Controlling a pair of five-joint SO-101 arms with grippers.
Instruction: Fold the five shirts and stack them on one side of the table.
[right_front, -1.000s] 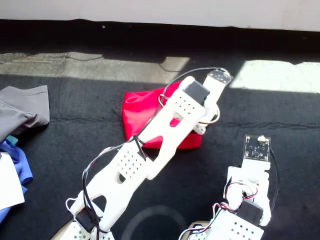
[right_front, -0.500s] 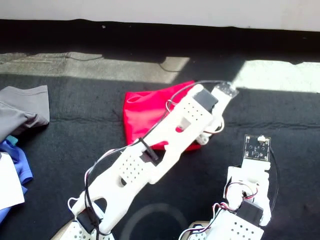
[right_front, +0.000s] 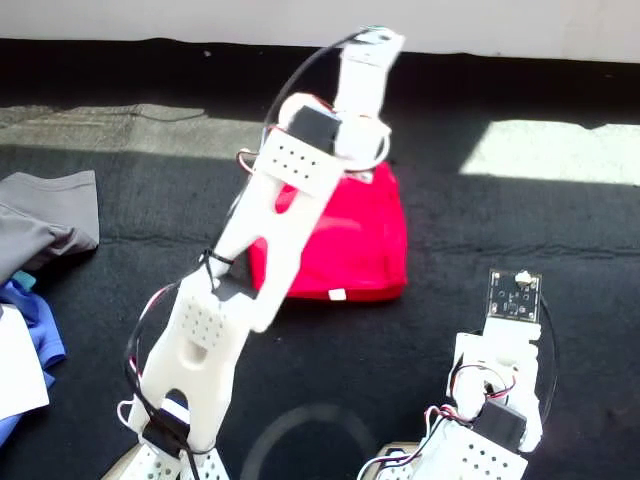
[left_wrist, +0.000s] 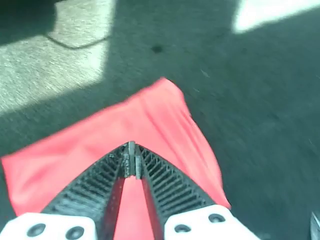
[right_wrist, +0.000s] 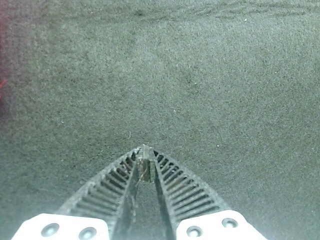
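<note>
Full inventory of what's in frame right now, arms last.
red shirt: 1, red, mid-table
grey shirt: 1, grey, table's left edge
blue shirt: 1, blue, left edge, nearer the arms than the grey one
white cloth: 1, white, overlapping the blue shirt
table cover: 1, black, across the table
left end effector: 1, black, shut, above the red shirt
right end effector: 1, black, shut, above bare cover

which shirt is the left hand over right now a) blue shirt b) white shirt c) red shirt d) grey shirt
c: the left wrist view has the left hand over the red shirt, while the grey shirt and blue shirt lie off at the table's side.
</note>
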